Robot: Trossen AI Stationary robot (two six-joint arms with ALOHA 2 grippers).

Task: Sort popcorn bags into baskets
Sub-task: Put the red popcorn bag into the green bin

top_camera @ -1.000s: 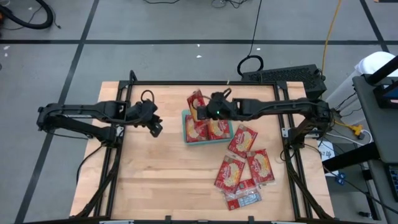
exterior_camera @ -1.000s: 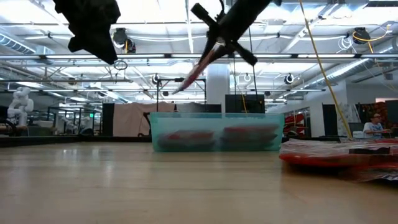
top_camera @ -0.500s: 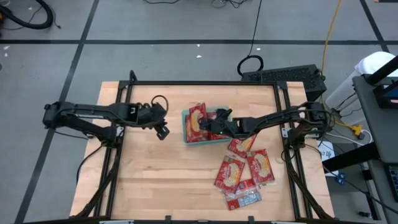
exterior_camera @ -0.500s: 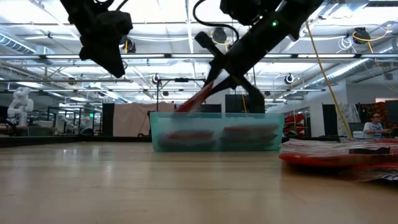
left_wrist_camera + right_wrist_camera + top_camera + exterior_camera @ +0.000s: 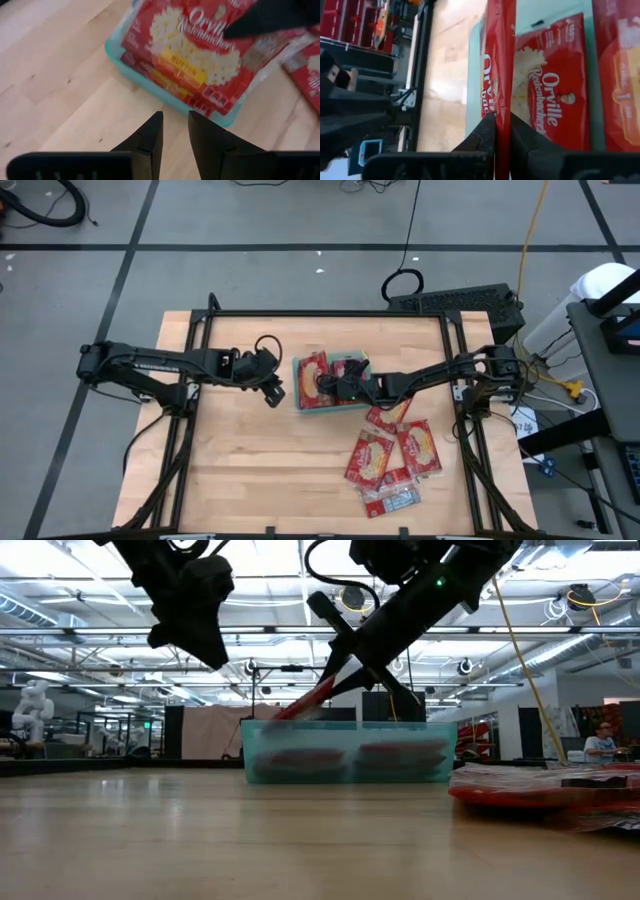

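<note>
Red flat popcorn packet was pinched edge-on in shut right gripper, tilted over shallow teal plastic tray for dropping in; left gripper, near tray's left, part-open, held nothing.

Glossy red film packets, translucent teal plastic tray, pale wood table

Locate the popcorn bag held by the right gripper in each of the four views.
High: held bag over the tray's left half.
Low: tilted red edge above the tray's left end.
Left wrist: uppermost bag over the tray.
Right wrist: edge-on between the right gripper's fingers.
Shared landmark: teal tray.
</note>
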